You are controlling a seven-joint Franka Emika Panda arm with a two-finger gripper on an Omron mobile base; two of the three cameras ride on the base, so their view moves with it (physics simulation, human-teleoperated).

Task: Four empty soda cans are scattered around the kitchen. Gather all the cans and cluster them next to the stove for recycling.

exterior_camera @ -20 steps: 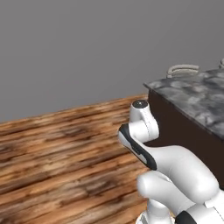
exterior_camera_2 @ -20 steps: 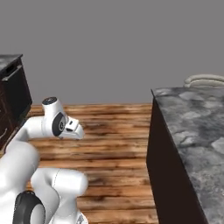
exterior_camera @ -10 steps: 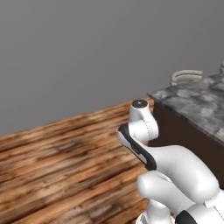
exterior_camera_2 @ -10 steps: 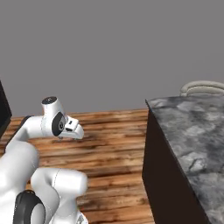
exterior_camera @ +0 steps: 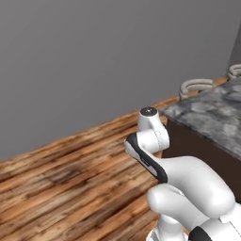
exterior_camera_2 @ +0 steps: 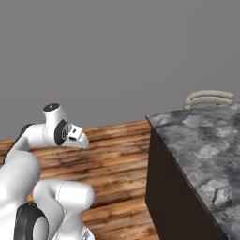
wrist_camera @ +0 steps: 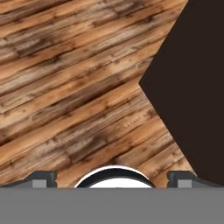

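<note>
Plain grey wall (exterior_camera: 94, 56) backs the scene, with a brown wood-plank floor (exterior_camera: 61, 188) running beneath it in both base views. To the robot's right stands a dark cabinet block topped by a mottled grey stone counter (exterior_camera_2: 201, 150); its dark side panel (exterior_camera_2: 168, 197) drops straight to the floor. At the far end of the counter lies a pale grey curved object (exterior_camera_2: 208, 98), seen also in the left base view (exterior_camera: 195, 86), with a second similar one near that view's right edge (exterior_camera: 234, 70); what these are cannot be told. The white arm (exterior_camera: 188, 183) is folded compactly over the base, with its wrist section pointing toward the floor. In the hand view the gripper (wrist_camera: 112, 179) looks down at the plank floor (wrist_camera: 74, 92), its two dark fingertips (wrist_camera: 41, 178) set far apart at the left and right of the lower edge, nothing between them: the claw is spread wide and empty. The dark cabinet corner (wrist_camera: 192, 87) fills the right side of the hand view. Red soda cans and black cooktop: location cannot be told from these views.
</note>
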